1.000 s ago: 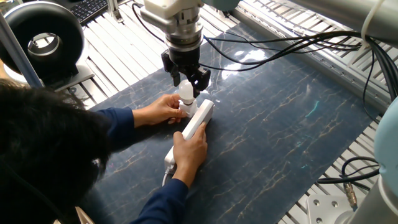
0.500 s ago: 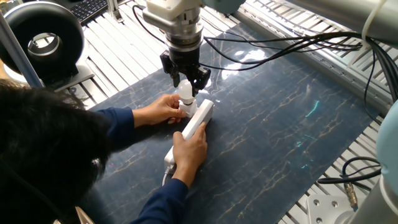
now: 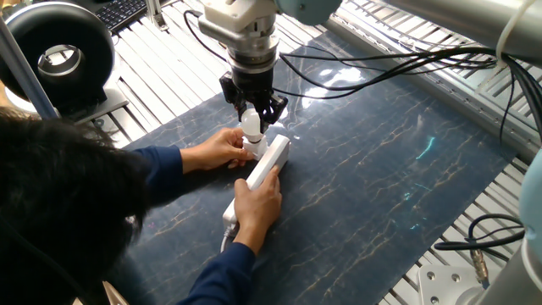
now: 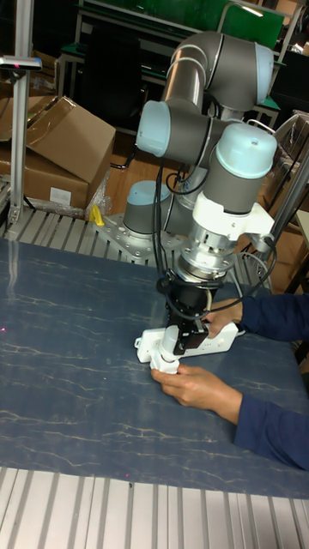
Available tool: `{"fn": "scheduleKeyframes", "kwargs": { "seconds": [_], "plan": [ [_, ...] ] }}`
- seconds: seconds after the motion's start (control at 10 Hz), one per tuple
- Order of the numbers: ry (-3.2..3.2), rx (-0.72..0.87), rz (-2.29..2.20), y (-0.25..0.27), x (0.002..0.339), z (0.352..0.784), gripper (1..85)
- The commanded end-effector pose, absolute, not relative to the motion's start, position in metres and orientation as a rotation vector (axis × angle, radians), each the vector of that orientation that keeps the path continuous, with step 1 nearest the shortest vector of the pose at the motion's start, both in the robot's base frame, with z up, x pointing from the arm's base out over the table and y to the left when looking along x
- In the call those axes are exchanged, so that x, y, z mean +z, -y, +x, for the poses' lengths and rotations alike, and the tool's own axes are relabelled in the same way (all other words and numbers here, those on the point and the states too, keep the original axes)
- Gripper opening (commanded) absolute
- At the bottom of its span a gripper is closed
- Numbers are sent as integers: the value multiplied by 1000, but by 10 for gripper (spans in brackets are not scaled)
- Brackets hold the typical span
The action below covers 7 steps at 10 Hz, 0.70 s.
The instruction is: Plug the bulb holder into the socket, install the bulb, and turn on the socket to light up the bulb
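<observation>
My gripper (image 3: 252, 117) points straight down at the far end of the socket (image 3: 271, 159), a long white power strip lying on the dark mat. Its fingers are shut on the bulb (image 3: 251, 126), which stands upright. Directly under the bulb is the white bulb holder (image 3: 253, 146), held against the strip's side. A person's left hand (image 3: 216, 151) steadies the holder and their right hand (image 3: 259, 202) presses the strip down. In the tall fixed view the bulb shows beside the gripper's fingers, and the socket (image 4: 151, 343) shows on either side of it.
The dark blue marbled mat (image 3: 381, 169) covers the table. A black ring-shaped device (image 3: 58, 52) stands at the back left and black cables (image 3: 381, 59) trail behind the arm. The person's head and arms fill the near left. Cardboard boxes (image 4: 60, 146) lie beyond the table.
The gripper has closed on the bulb. Both hands and the strip stay where they were.
</observation>
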State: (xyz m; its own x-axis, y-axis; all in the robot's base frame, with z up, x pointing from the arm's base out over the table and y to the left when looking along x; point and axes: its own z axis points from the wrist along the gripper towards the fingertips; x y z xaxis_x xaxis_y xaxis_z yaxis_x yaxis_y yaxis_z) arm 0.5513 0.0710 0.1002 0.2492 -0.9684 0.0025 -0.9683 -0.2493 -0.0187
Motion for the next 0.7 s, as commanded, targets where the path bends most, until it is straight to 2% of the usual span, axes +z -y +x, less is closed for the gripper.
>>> {"fn": "scheduleKeyframes", "kwargs": {
  "seconds": [0.0,0.6],
  "plan": [
    [-1977,-49,-2414,-67,99,552,10],
    [-2096,2,-2372,-73,102,542,10]
  ]
}}
